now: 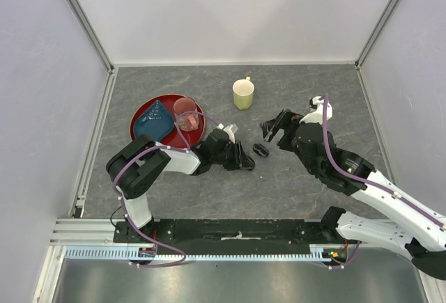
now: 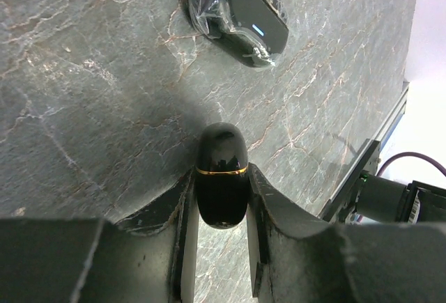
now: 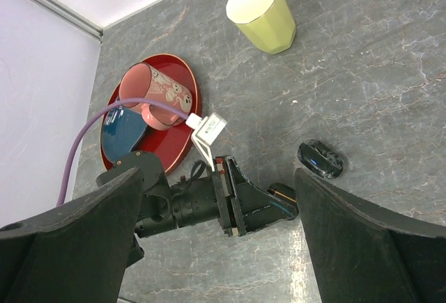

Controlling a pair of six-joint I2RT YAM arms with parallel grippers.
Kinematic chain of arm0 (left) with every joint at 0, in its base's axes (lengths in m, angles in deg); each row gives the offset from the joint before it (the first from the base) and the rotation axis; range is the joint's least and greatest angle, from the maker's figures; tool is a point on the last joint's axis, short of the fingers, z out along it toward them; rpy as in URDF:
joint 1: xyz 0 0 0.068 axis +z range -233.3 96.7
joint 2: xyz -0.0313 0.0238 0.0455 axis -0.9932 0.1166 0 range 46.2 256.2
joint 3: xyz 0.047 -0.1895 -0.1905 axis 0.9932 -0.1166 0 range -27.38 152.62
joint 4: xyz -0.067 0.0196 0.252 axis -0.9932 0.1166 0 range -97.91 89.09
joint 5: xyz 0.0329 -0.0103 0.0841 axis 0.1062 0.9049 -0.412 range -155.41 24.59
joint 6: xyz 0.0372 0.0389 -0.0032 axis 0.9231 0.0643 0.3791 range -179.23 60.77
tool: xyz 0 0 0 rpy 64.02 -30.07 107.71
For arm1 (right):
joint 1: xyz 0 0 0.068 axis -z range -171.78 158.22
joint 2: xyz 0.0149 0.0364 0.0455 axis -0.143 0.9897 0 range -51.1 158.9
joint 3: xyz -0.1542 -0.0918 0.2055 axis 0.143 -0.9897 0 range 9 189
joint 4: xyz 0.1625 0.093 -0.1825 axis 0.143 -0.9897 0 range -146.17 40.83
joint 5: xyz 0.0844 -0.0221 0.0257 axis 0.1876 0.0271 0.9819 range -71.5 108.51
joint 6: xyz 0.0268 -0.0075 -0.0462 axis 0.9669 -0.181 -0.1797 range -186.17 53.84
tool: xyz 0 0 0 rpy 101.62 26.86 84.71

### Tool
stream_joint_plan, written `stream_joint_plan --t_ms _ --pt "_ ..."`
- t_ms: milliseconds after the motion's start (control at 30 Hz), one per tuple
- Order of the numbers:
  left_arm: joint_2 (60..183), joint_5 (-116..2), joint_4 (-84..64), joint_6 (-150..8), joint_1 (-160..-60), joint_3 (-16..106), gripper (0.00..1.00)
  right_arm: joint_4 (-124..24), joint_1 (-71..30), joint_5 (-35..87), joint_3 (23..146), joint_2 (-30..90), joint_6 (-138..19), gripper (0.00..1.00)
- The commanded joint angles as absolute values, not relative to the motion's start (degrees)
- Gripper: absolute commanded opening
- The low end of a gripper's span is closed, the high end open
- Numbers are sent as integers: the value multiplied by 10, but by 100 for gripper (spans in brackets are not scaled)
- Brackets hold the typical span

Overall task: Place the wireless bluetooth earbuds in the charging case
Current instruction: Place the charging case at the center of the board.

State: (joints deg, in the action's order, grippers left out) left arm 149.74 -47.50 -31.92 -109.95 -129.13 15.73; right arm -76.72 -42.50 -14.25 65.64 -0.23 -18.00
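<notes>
My left gripper [image 2: 221, 177] is shut on a glossy black oval pod with a thin gold band [image 2: 221, 191], held low over the table; the pod also shows in the right wrist view [image 3: 282, 193]. A second black pod with a small blue light [image 2: 237, 14] lies on the table just ahead of it, and shows in the top view [image 1: 260, 150] and the right wrist view [image 3: 322, 158]. No tiny stemmed earbuds can be made out on their own. My right gripper [image 1: 275, 127] is open wide and empty, raised above the second pod.
A yellow mug [image 1: 243, 94] stands behind the pods. A red plate [image 1: 143, 134] at the left carries a pink cup [image 1: 187, 113] and a blue folded object [image 1: 155, 122]. White walls close in the grey stone-patterned table [image 1: 313, 177].
</notes>
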Motion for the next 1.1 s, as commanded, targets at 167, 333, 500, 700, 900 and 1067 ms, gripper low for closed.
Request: stream_joint_plan --t_ms 167,333,500,700,900,1067 --pt "1494 -491 -303 -1094 -1292 174 30 -766 -420 -130 652 -9 -188 95" --pt "1468 -520 -273 -1078 -1293 167 42 -766 -417 -127 652 -5 -188 95" --pt "1450 -539 -246 -1064 -1293 161 46 -766 -415 -124 650 -2 -188 95" --pt "1430 -558 -234 -1056 -1294 157 58 -767 -414 -120 647 1 -185 95" --pt "1359 -637 -177 -1021 -1297 146 61 -766 -410 -121 648 5 -195 95" --pt "1273 -701 -149 -984 -1300 119 72 -773 -386 -145 652 11 -230 97"
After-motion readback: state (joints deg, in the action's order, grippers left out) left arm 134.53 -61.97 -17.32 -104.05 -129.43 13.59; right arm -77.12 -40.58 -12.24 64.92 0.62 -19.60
